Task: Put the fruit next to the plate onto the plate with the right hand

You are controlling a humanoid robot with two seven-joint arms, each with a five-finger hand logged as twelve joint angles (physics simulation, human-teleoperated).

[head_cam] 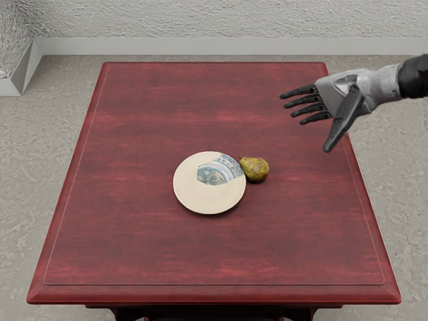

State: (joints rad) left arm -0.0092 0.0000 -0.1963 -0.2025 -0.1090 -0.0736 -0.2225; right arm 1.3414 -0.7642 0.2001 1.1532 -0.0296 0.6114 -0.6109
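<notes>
Table (134, 254) front edge bare; cream plate (204, 190) mid-table, pear (255, 168) touching its right rim. Right hand (328, 103) hovers well apart, fingers spread, empty. Pear likely light, firm, prone to rolling; grip across the belly.

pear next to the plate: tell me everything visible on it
The pear is small, olive-green with brownish patches, matte skin, whole. It lies on the dark red table by the cream plate's right rim; whether they touch I cannot tell. Nothing holds it: the open right hand is up and right, well apart.
</notes>
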